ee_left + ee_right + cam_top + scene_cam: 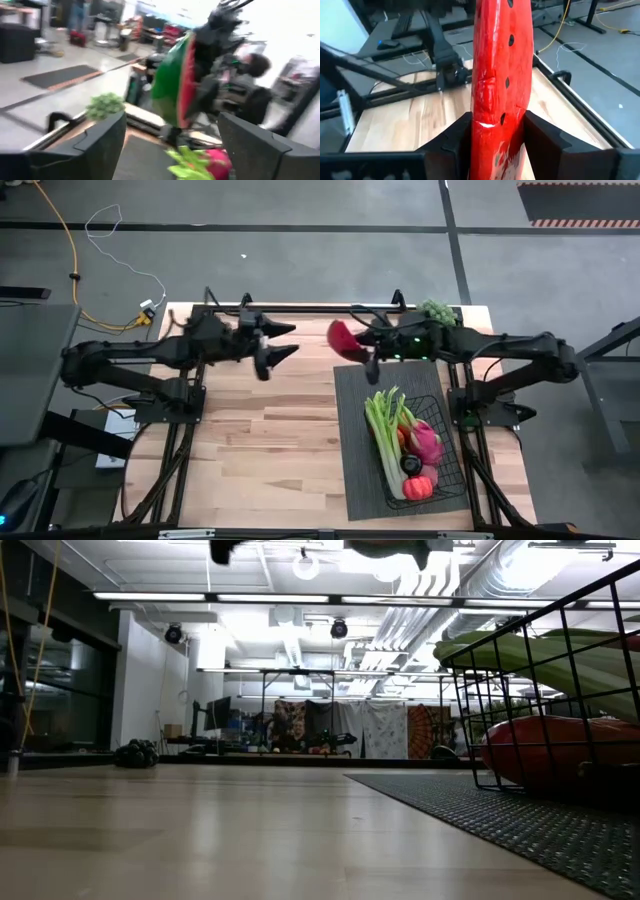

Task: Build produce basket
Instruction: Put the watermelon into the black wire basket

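Our right gripper has its two fingers clamped on the watermelon slice, pinching the red flesh across its thin width, with the slice standing up beyond the fingertips. In the high view the slice hangs in the air over the table's far middle, just off the far corner of the ribbed mat. Our left gripper faces it from nearby with its fingers spread wide and nothing between them; through them we see the slice's green rind.

We judge the step in hand to be carrying the slice to the basket, which sits on the mat near the right arm's base. It already holds the celery bunch, the dragon fruit, a red-orange fruit at the near end and more produce that we cannot sort out from above. The grapes lie at the table's far edge, outside the basket.

To do it well, we should keep the pinch firm, since the slice is tall and could pivot between the fingers. We should lift it over the wire wall, aim for the free space at the far end beside the celery tops, lower it until it rests, and only then let go. The left arm should pull clear first.
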Controlling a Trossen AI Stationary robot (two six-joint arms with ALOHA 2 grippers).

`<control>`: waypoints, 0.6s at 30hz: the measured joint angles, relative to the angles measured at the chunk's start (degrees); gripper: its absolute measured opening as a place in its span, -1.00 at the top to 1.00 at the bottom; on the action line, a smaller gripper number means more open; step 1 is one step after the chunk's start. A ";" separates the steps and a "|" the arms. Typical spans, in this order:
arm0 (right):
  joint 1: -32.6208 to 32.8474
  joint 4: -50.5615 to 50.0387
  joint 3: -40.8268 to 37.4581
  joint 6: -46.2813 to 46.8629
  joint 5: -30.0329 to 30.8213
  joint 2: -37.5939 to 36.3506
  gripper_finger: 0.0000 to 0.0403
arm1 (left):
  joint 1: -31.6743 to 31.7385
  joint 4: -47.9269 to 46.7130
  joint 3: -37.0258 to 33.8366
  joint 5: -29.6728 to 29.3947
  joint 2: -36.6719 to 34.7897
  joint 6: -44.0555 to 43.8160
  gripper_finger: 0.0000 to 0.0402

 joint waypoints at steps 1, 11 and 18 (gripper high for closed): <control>0.03 -1.51 -0.33 0.03 -0.01 -1.25 0.30 | -0.13 -0.67 0.00 1.15 -1.40 -0.21 -0.52; 1.69 8.53 -19.05 8.70 0.12 -17.22 0.30 | -7.33 4.48 -6.79 -4.75 -9.10 -0.55 -0.54; 2.86 26.14 -27.97 10.87 0.19 -23.22 0.30 | -9.93 27.08 -17.45 -6.57 -8.66 -4.68 -0.54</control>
